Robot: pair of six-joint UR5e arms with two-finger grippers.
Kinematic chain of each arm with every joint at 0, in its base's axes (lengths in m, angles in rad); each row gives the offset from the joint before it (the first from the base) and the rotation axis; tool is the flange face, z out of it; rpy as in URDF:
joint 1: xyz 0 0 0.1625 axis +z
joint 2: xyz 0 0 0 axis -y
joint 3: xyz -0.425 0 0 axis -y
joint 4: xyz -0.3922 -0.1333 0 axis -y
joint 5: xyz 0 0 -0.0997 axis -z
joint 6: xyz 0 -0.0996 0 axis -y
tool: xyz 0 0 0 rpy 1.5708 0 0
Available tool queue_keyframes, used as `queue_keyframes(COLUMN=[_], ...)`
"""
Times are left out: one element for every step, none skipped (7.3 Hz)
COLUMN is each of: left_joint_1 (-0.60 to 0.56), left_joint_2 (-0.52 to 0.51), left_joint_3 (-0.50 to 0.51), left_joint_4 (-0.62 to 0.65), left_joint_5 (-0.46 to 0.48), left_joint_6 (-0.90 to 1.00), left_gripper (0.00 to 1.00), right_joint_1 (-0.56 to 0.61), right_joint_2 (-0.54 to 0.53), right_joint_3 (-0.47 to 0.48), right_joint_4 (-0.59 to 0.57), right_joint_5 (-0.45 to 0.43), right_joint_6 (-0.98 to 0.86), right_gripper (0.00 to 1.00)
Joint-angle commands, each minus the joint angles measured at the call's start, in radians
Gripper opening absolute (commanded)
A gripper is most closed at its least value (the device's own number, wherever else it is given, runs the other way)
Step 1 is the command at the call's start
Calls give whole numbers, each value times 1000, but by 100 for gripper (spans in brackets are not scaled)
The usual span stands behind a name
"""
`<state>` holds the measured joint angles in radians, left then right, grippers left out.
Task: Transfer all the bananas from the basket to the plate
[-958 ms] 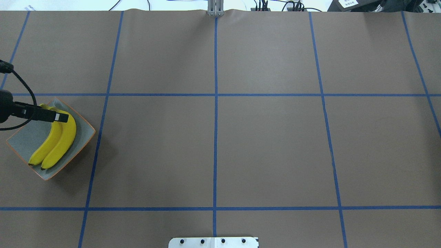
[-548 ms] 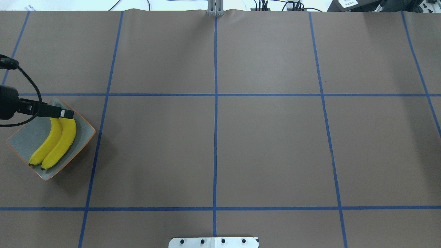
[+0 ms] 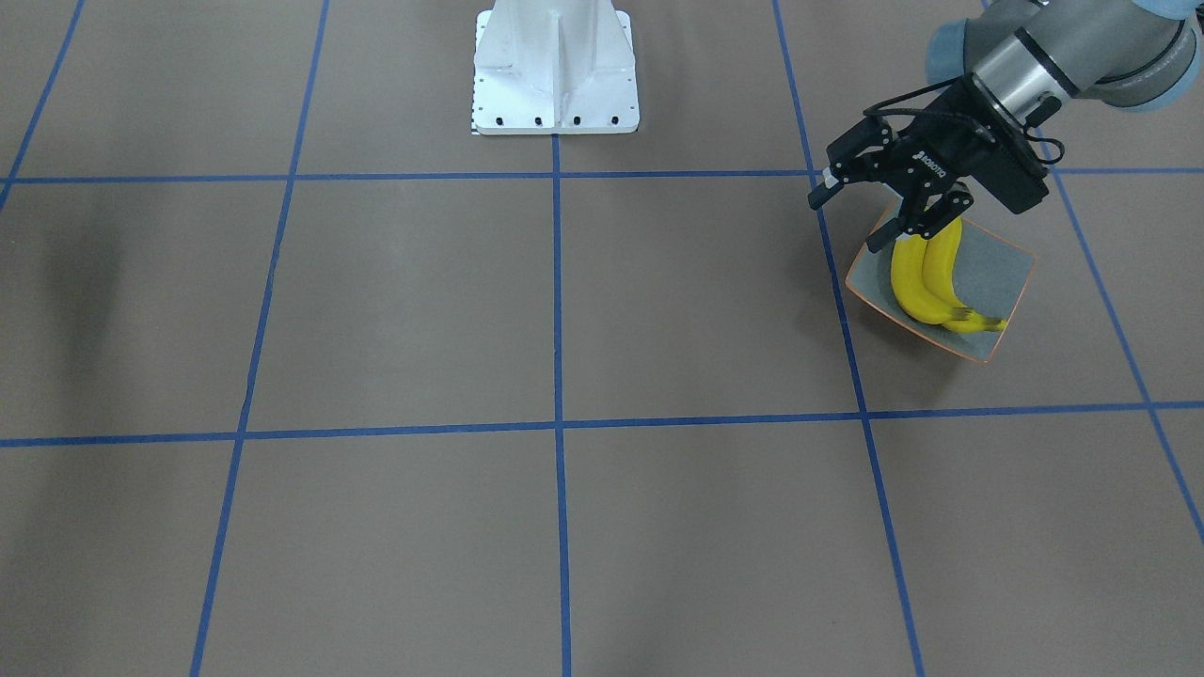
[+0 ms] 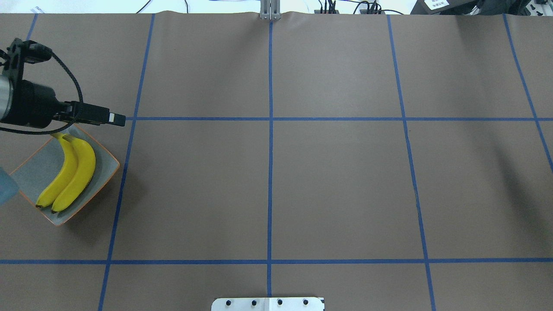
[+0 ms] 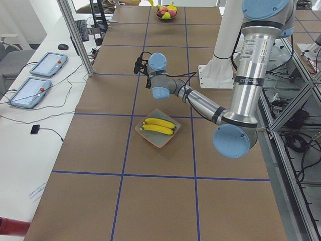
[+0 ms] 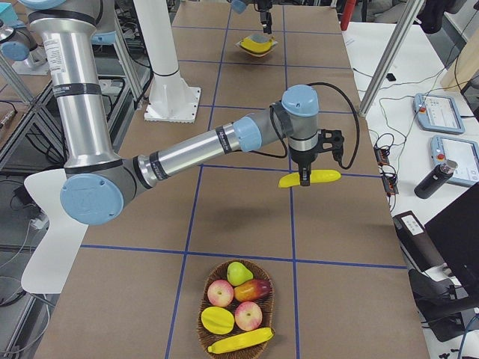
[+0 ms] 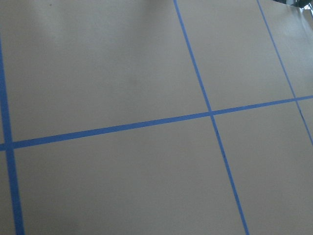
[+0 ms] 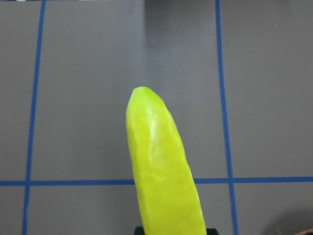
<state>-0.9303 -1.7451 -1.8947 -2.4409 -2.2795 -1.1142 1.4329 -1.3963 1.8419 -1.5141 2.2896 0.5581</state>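
Note:
Two yellow bananas (image 4: pixel 73 172) lie side by side in the orange-rimmed grey-blue plate (image 4: pixel 26 175), also seen in the front view as bananas (image 3: pixel 926 277) in the plate (image 3: pixel 1002 273). My left gripper (image 3: pixel 848 219) hangs open and empty above the plate's edge, at the far corner in the overhead view (image 4: pixel 116 119). Far down the table, my right gripper (image 6: pixel 303 182) is shut on a third banana (image 6: pixel 310 178), held level above the table and filling the right wrist view (image 8: pixel 164 181). The wicker basket (image 6: pixel 202 325) holds one more banana (image 6: pixel 239 341).
The basket also carries apples (image 6: pixel 221 293), a pear (image 6: pixel 238 272) and other fruit. The robot's white base (image 3: pixel 555 70) stands mid-table on the near side. Tablets (image 5: pixel 30 90), cables and a dark bottle (image 6: pixel 430 179) lie on the side bench.
My left gripper has lifted off the two bananas in the plate and moved up and away past the plate's far corner. The bananas in the plate stay put.

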Motion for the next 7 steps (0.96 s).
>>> queue_keyframes(left_joint_1=[39, 71, 100, 155, 191, 202, 214], left_joint_2=[-90, -194, -267, -286, -318, -342, -369], left_joint_3=[23, 69, 97, 95, 95, 95, 97], left_joint_4=[3, -1, -9, -12, -9, -9, -9], left_joint_5=[-2, 2, 47, 122, 164, 181, 181], left_joint_6=[-16, -77, -123, -134, -138, -138, -138], left_gripper=[100, 100, 100, 100, 100, 100, 100], right_joint_1=[-131, -199, -256, -317, -380, -429, -483], right_joint_2=[102, 167, 218, 255, 287, 322, 351], right_joint_3=[10, 20, 22, 26, 27, 28, 40], right_joint_4=[81, 83, 103, 148, 199, 206, 206], right_joint_5=[-25, -56, -80, -122, -160, -176, -177], right_joint_6=[361, 505, 616, 752, 867, 916, 918], right_gripper=[0, 0, 0, 0, 0, 0, 0])
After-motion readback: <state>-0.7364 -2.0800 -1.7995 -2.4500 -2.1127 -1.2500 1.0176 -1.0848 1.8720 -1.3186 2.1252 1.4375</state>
